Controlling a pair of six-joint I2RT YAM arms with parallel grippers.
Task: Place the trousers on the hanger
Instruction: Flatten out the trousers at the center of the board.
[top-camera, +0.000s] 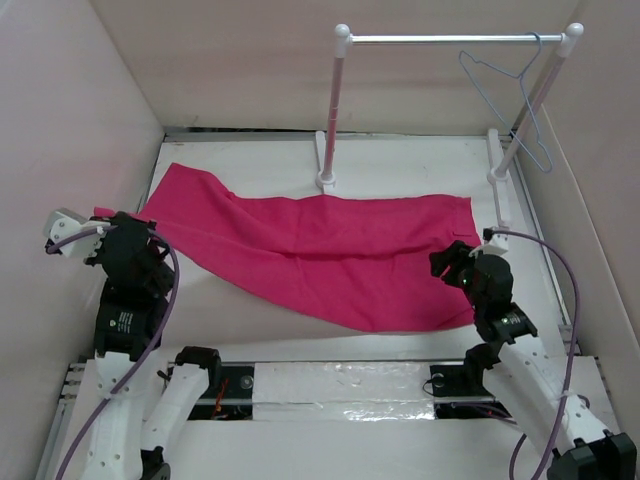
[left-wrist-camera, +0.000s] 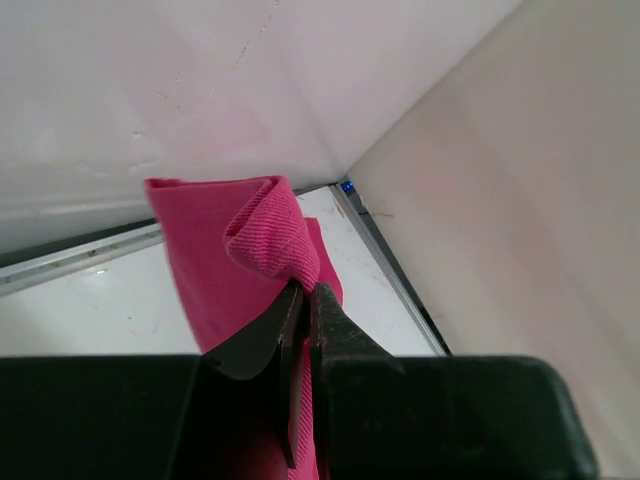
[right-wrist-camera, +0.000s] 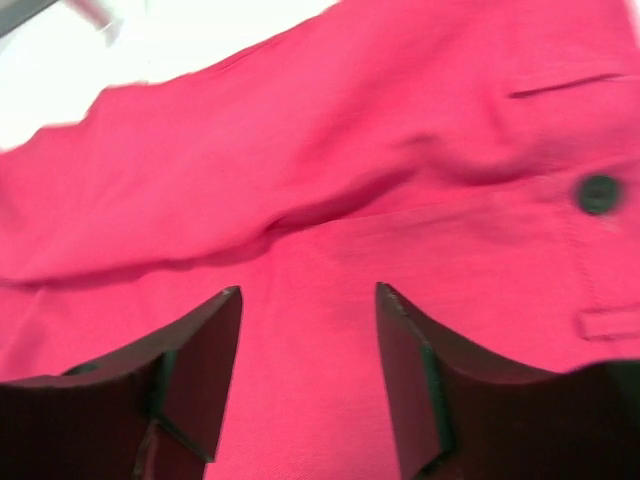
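The magenta-pink trousers (top-camera: 320, 250) lie spread across the table from far left to right. My left gripper (top-camera: 135, 232) is at their left end, shut on a bunched fold of the fabric (left-wrist-camera: 270, 235), as the left wrist view (left-wrist-camera: 305, 300) shows. My right gripper (top-camera: 452, 262) hovers over the waist end, jaws open with the trousers (right-wrist-camera: 350, 200) under them and a dark button (right-wrist-camera: 598, 193) to the right. The pale-blue wire hanger (top-camera: 515, 95) hangs from the silver bar at the far right, away from both grippers.
A rack with two white posts (top-camera: 333, 110) and a silver bar (top-camera: 450, 39) stands at the back of the table. Pale walls (top-camera: 80, 120) close in the left, back and right sides. A metal rail (left-wrist-camera: 390, 270) runs along the wall base near my left gripper.
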